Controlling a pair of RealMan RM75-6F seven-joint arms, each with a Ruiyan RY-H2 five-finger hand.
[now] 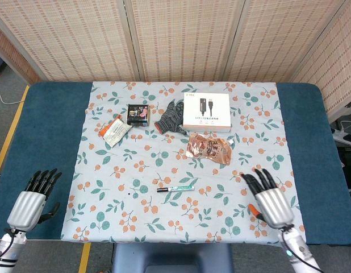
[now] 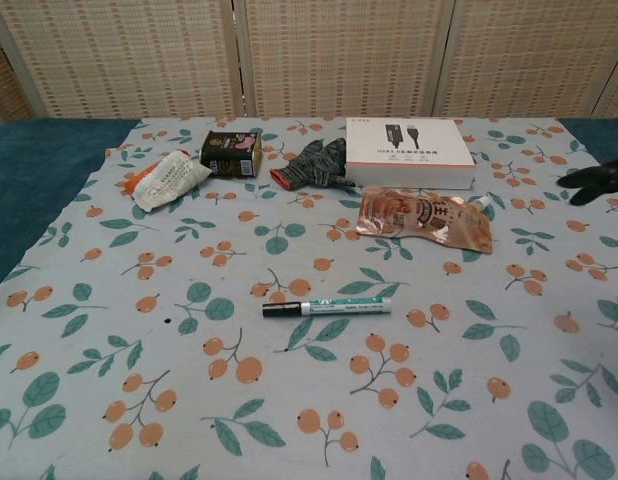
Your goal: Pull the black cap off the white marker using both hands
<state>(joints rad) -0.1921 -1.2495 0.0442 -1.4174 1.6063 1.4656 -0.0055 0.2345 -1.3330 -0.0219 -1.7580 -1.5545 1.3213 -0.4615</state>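
You have the slim white marker lying flat on the thin floral cloth in the lower middle of the head view, well apart from both hands, with its black cap on and pointing to the frame's left. Your right hand, with a smooth silver back and black fingers, hovers over the cloth at the lower right; its fingers are spread and hold nothing. Your left hand is at the lower left, over the dark blue table surface, fingers also apart and empty. The chest view shows only dark fingertips at its right edge and does not show the left hand, but it gives the green print on the marker barrel more clearly. In the upper part of the head view lie a flat white cardboard box, a knitted grey glove touching it, a shiny crinkled copper-coloured pouch, a small dark square box and a wrinkled white packet with an orange end. Behind the table stand woven rattan panels.
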